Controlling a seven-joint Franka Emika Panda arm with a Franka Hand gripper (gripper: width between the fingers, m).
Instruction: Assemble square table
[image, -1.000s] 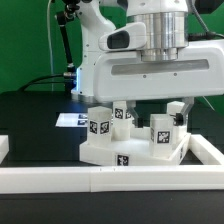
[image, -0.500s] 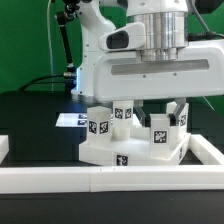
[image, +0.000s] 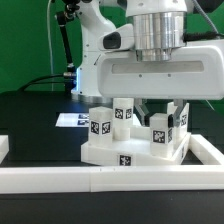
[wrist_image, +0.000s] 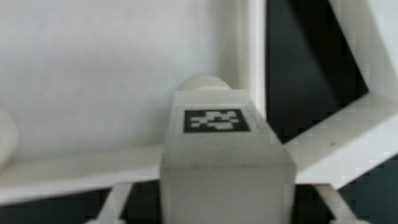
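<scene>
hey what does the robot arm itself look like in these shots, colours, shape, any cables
The arm is glossy white with rounded casings and dark seams at its joints. At the wrist a ribbed silver metal cylinder sits above a wide, boxy white hand block. The gripper has light grey fingers. A black cable runs behind it.

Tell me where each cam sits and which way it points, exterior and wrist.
Exterior view: off the arm, low, near table level, looking across the barrier rail at the square table slab with leg blocks standing on it; the arm's white body and the gripper show.
Wrist view: on the wrist, looking down past the fingers at a tagged leg block between them, slab behind.
Shared: slab, tagged leg blocks.
</scene>
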